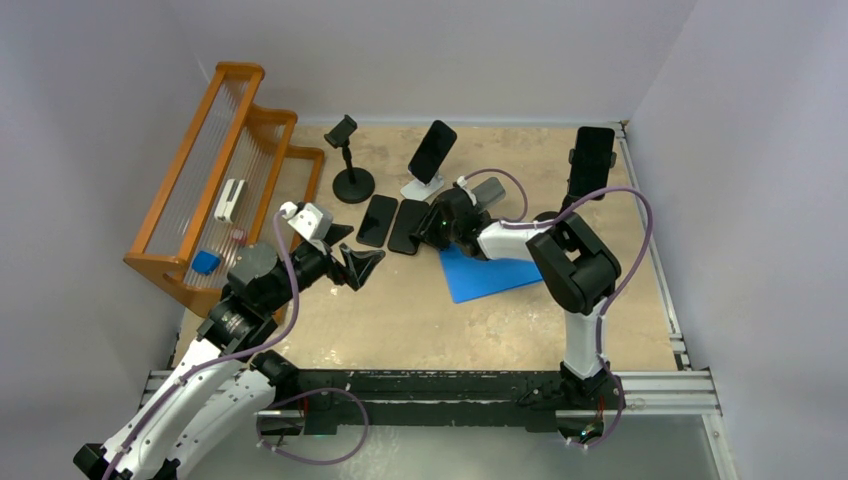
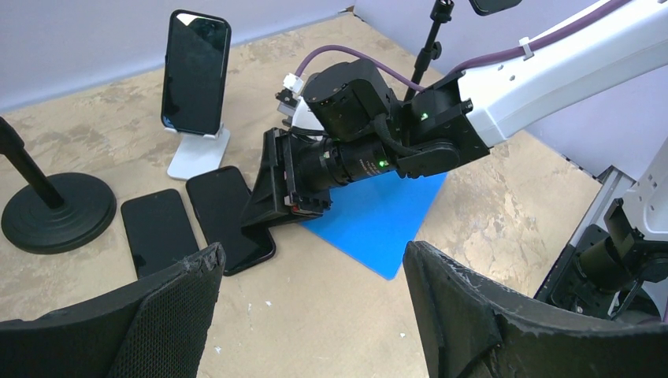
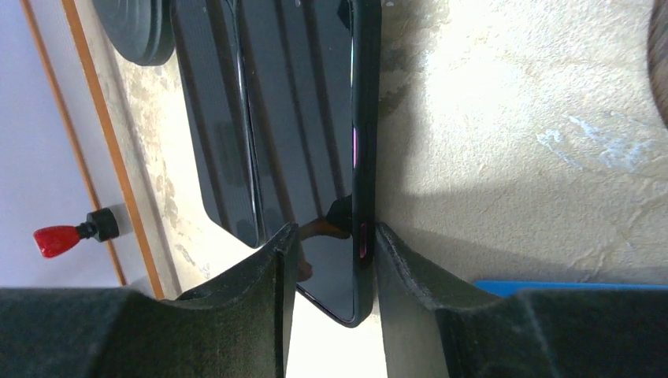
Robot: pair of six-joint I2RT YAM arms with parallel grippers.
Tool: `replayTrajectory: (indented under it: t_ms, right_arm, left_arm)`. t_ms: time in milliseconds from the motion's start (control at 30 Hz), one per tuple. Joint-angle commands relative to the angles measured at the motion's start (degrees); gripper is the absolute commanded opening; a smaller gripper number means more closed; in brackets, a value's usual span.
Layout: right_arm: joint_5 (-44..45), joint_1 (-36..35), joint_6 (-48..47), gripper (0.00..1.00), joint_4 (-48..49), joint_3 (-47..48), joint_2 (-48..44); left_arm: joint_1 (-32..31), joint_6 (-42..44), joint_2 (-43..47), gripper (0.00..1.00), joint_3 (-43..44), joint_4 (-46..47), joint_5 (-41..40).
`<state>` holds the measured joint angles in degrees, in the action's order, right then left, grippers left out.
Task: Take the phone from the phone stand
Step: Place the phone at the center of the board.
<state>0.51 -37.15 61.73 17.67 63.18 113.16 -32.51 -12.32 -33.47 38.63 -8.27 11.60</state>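
The right arm's black two-finger gripper (image 1: 420, 232) (image 2: 266, 206) (image 3: 335, 236) is low over the mottled tan table (image 1: 420, 320), its jaws set narrowly astride the long edge of a black slab phone (image 1: 405, 222) (image 2: 224, 197) (image 3: 315, 118) near one corner. In the right wrist view one finger (image 3: 402, 291) lies against the phone's side rail and the other sits over the glass, but I cannot tell whether they are pressing on it. This phone lies on the table, off any stand, just beside a second flat black phone (image 1: 377, 220) (image 2: 157, 232) (image 3: 213, 118) and next to a blue flat sheet (image 1: 490, 275) (image 2: 378, 216). Behind them another black phone (image 1: 432, 150) (image 2: 194, 71) leans upright in a white desk stand (image 1: 422, 186) (image 2: 197, 153), and a further dark phone (image 1: 592, 158) stands clamped at the right edge. The left gripper (image 1: 355, 265) (image 2: 311, 264) hangs spread wide with nothing in it, near the flat phones.
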Motion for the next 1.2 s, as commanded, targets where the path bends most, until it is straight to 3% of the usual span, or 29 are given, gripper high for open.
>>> replayTrajectory:
  t_ms: [0,200,433,700,1167]
  right_arm:
    - [1.42,0.44,-1.45,0.43,0.32,-0.98,-2.77]
    - [-0.41,0.52,-2.23,0.4,1.91,-1.98,-2.2]
    - [-3.0,0.52,-5.51,0.27,4.94,-3.94,-2.07]
    - [-3.94,0.36,-7.9,0.18,7.96,-5.85,-2.07]
    - [-4.95,-1.39,-8.68,0.17,5.53,-1.45,-0.07]
  left_arm:
    - [0.0,0.8,0.04,0.82,0.57,1.59,0.53]
    - [0.04,0.8,0.05,0.82,0.57,1.64,0.62]
    - [0.08,0.76,0.11,0.82,0.57,1.62,0.62]
    - [0.02,0.71,0.01,0.82,0.57,1.6,0.8]
    - [-0.01,0.71,-0.02,0.82,0.57,1.64,0.89]
